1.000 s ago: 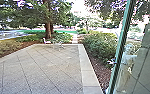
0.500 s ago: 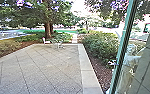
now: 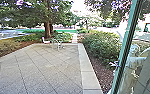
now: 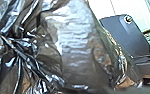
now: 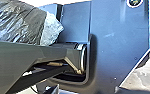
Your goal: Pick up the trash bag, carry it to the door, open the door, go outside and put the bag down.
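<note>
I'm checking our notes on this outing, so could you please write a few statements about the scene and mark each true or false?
1. The trash bag has a shiny, crinkled surface. True.
2. The bag is bright red. False: it is dark, with pale shine on it.
3. A tree stands beyond the paving. True.
4. The paving is made of wooden boards. False: it is slabs with thin joints between them.
5. A green post leans across the right part of the head view. True.
6. A person is at the head view's left edge. False: there is no person in the head view.
</note>
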